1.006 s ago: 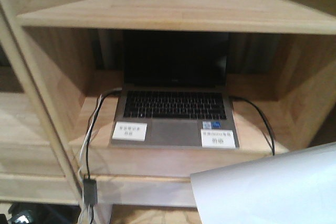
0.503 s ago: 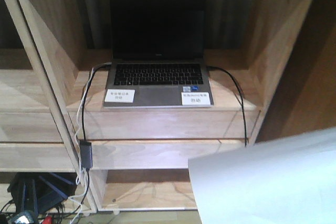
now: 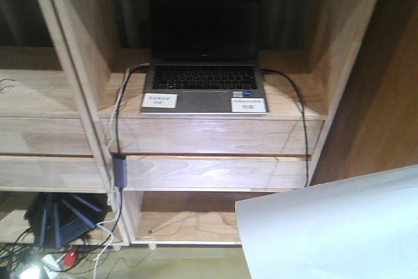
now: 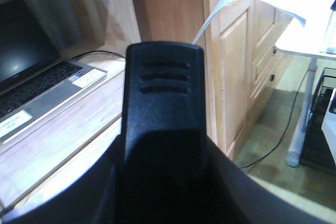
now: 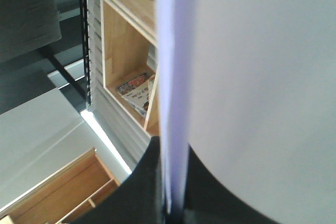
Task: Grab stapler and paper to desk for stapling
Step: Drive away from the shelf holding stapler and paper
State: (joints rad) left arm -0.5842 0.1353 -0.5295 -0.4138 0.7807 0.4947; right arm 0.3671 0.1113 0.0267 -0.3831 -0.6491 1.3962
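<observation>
- The right gripper [image 5: 170, 211] is clamped tight on the lower edge of the paper [image 5: 252, 77]. The sheets rise edge-on from between its dark jaws and fill the view above it and to its right.
- A black ridged piece [image 4: 164, 72] stands upright straight ahead of the left gripper [image 4: 164, 150], hiding the fingers. I cannot tell how far open it is, or whether that piece is the stapler.
- An open laptop [image 4: 37, 87] sits on a shelf board [image 4: 79, 135] ahead and to the left of the left gripper. A curled corner of the paper shows up and to its right.
</observation>
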